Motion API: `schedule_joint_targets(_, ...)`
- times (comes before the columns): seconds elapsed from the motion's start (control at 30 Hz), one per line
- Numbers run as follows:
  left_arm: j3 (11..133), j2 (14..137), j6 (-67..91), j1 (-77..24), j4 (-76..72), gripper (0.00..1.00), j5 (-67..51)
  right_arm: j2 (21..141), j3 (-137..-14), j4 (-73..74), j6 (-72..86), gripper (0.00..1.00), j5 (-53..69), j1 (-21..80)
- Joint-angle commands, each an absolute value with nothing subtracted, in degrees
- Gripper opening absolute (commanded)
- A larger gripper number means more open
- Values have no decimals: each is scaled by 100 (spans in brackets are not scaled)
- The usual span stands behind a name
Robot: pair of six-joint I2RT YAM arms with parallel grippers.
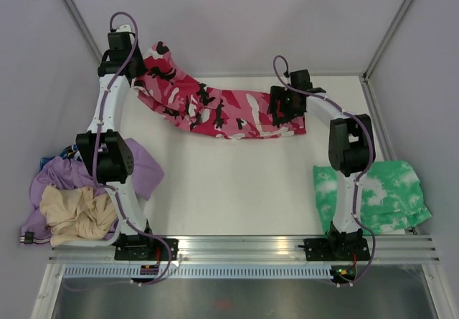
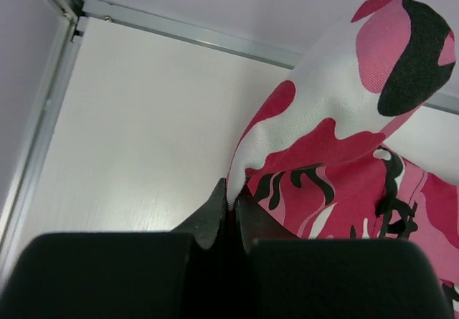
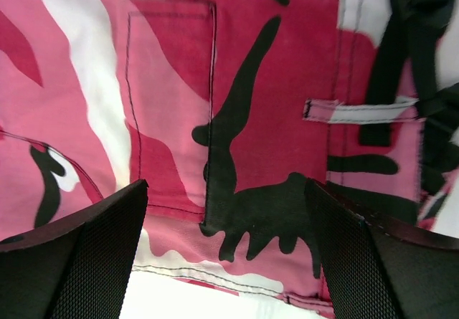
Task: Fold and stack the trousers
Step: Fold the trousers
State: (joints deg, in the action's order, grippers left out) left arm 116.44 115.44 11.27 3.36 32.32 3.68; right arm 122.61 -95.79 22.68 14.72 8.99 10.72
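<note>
Trousers [image 1: 215,111] lie across the far side of my table [image 1: 229,190], a claw at each end.
My left gripper [image 2: 231,198] is pinched tight on a fold at their left end. My right gripper [image 3: 224,190] hangs spread wide over the right end, with the pocket between its fingers.

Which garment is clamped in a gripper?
The pink camouflage trousers, pinched by the left gripper; the green tie-dye garment, the lilac one and the beige one lie ungripped beside the arm bases.
</note>
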Motion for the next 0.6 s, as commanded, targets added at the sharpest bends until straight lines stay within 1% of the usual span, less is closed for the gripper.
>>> schedule_joint_targets(0.0,12233,11206,598,439,3234,2,1019,12358,-9782,2022,1415,96,1002,1292)
schedule_joint_targets(0.2,13367,11689,501,439,3822,2,1168,12621,-10423,1978,1854,96,1458,1406)
schedule_joint_targets(0.3,13447,11716,326,439,3701,2,1256,12473,-10450,2012,1706,96,1372,1406)
schedule_joint_targets(0.33,13447,11690,299,439,3674,2,1257,12419,-10450,2152,1609,96,1171,1398)
schedule_joint_targets(0.43,13447,11628,343,413,3630,2,1012,12244,-10328,2276,1310,96,906,1310)
schedule_joint_targets(0.57,13368,11741,141,53,3700,2,1185,12094,-9994,2162,1633,96,1002,1082)
